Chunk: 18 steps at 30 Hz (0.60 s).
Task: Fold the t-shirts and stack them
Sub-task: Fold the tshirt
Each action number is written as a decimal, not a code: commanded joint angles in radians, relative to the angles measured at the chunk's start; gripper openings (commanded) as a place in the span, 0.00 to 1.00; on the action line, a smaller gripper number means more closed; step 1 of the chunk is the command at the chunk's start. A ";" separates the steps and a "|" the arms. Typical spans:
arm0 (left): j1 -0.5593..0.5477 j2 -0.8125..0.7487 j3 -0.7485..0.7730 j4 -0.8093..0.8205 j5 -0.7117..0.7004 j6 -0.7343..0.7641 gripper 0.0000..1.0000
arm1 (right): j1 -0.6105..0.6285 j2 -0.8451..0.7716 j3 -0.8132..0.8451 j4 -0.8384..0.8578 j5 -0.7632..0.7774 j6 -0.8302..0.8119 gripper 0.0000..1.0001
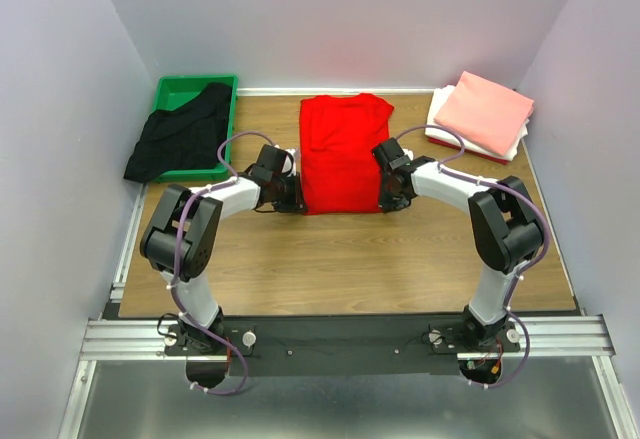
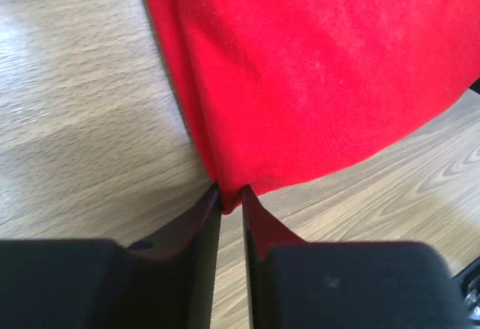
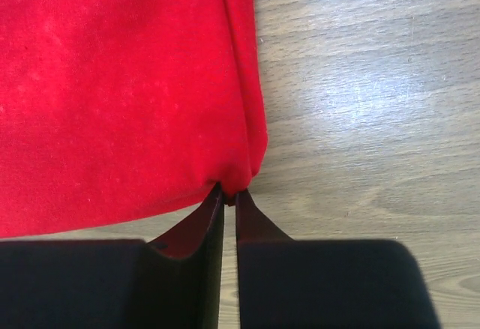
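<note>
Red t-shirt (image 1: 345, 154) lies flat in the middle of the desk (image 1: 300, 269), left jaws and right jaws each pinched on a near hem corner; should lift both evenly, fold toward collar, edge taut.

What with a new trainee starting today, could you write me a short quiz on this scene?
1. True or false: the black t-shirt lies partly in the green tray.
2. Which garment do the left claw and right claw pinch?
3. Fill in: the salmon-pink t-shirt lies folded on the ___ one.
Key: 1 true; 2 the red t-shirt; 3 the white t-shirt.
</note>
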 commanded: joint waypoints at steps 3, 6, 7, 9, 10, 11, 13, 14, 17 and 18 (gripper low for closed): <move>-0.012 0.045 -0.032 -0.063 0.024 0.037 0.09 | -0.005 0.008 -0.040 -0.005 0.034 0.003 0.07; -0.012 0.025 -0.041 -0.085 0.003 0.055 0.00 | -0.006 -0.011 -0.046 -0.008 0.035 0.006 0.00; -0.012 0.016 -0.043 -0.093 -0.008 0.064 0.00 | -0.005 -0.021 -0.056 -0.008 0.035 0.009 0.01; -0.012 -0.013 -0.041 -0.119 -0.035 0.078 0.00 | -0.006 -0.050 -0.066 -0.013 0.032 0.012 0.00; -0.012 -0.024 -0.041 -0.128 -0.042 0.083 0.00 | -0.006 -0.059 -0.072 -0.013 0.031 0.014 0.00; -0.012 -0.045 -0.040 -0.145 -0.048 0.092 0.00 | -0.005 -0.068 -0.082 -0.021 0.023 0.012 0.00; -0.012 -0.065 -0.038 -0.162 -0.048 0.100 0.00 | -0.005 -0.097 -0.088 -0.036 0.014 0.008 0.00; -0.012 -0.084 -0.038 -0.178 -0.048 0.104 0.00 | -0.005 -0.108 -0.095 -0.056 0.003 0.005 0.01; -0.012 -0.112 -0.044 -0.209 -0.048 0.115 0.00 | -0.005 -0.157 -0.112 -0.099 -0.011 -0.011 0.00; -0.012 -0.131 -0.048 -0.218 -0.040 0.121 0.00 | -0.005 -0.172 -0.126 -0.110 -0.021 -0.021 0.00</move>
